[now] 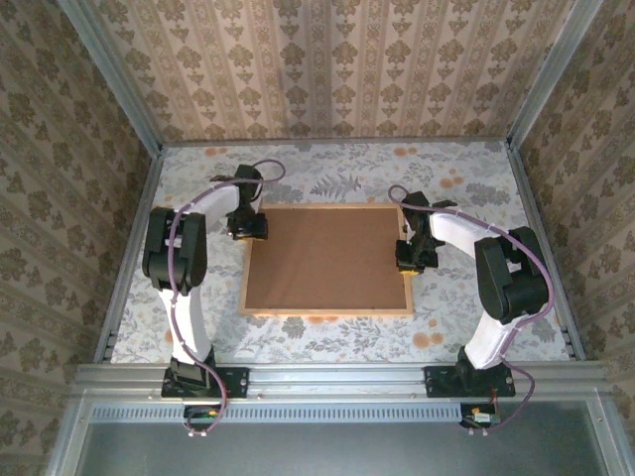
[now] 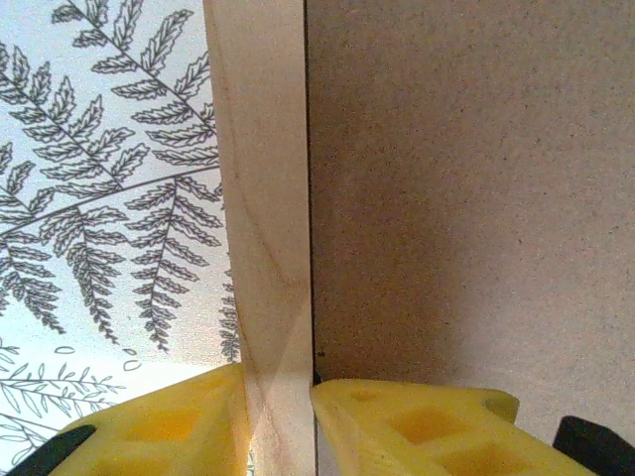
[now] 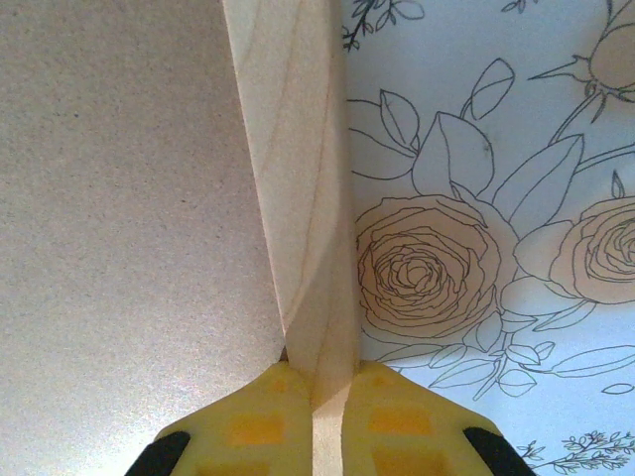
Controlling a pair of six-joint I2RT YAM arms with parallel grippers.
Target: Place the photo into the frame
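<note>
The large rectangular picture frame (image 1: 327,311) of light wood lies flat mid-bench (image 1: 327,342), a brown backing board (image 1: 327,256) filling it. The left hand (image 1: 248,230) pinches its left rail, and the right hand (image 1: 409,260) pinches its right rail.

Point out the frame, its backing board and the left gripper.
the frame (image 1: 327,310): top external view, near wooden rail.
backing board (image 1: 327,256): top external view, middle of brown panel.
left gripper (image 2: 278,395): left wrist view, midway between yellow fingertips flanking the moulding.
</note>
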